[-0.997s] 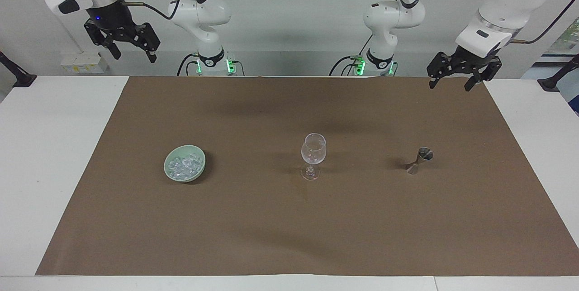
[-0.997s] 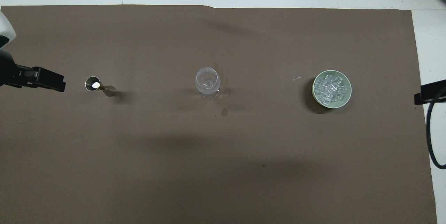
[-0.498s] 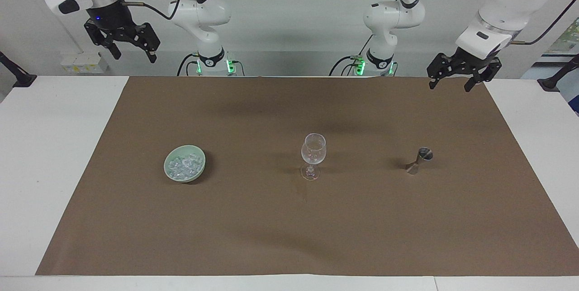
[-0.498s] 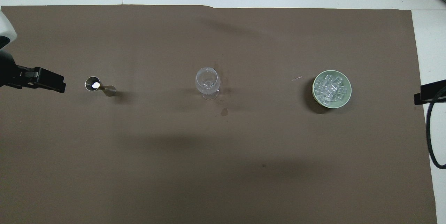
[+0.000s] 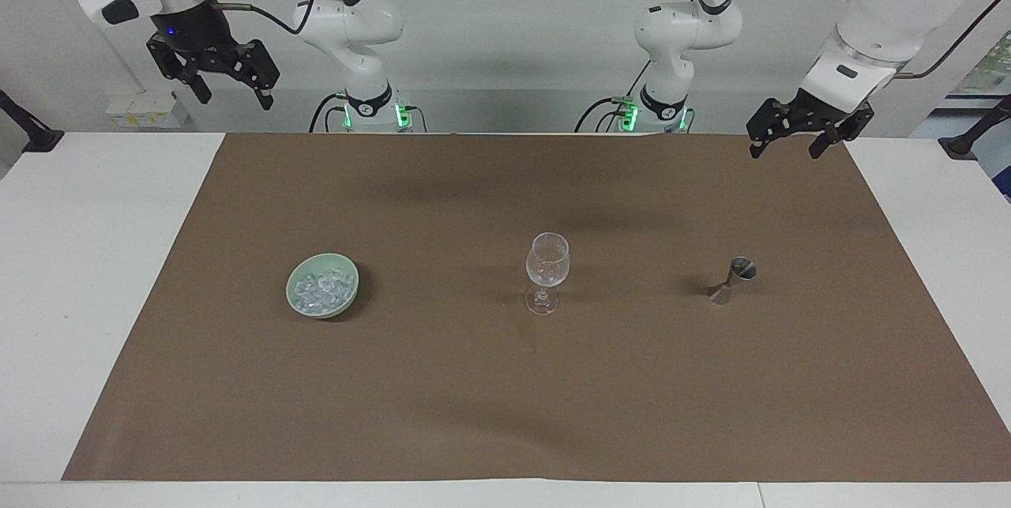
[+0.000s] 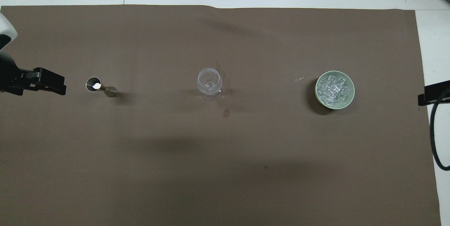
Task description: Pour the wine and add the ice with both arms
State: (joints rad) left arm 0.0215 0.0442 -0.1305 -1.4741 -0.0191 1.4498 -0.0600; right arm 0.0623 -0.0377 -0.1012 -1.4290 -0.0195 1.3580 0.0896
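Observation:
A clear stemmed glass [image 5: 546,267] stands upright at the middle of the brown mat [image 5: 505,397]; it also shows in the overhead view [image 6: 210,84]. Ice [image 5: 319,291] lies as several small clear chunks in a pale green bowl [image 5: 347,287], beside the glass toward the right arm's end; the ice [image 6: 334,88] fills the bowl [image 6: 350,96]. A metal jigger [image 5: 734,277] stands toward the left arm's end, with a bright glint inside in the overhead view [image 6: 94,85]. My left gripper [image 5: 785,151] is open and empty, raised over the mat's edge by the robots. My right gripper [image 5: 234,97] is open and empty, high above the table's right-arm end.
White tabletop [image 5: 87,271] borders the mat at both ends. A small dark stain [image 6: 226,113] marks the mat close to the glass. In the overhead view only a part of the left gripper [image 6: 49,84] and of the right gripper [image 6: 433,94] shows at the frame edges.
The left arm's wrist has barely moved. The right arm, glass, bowl and jigger have not moved.

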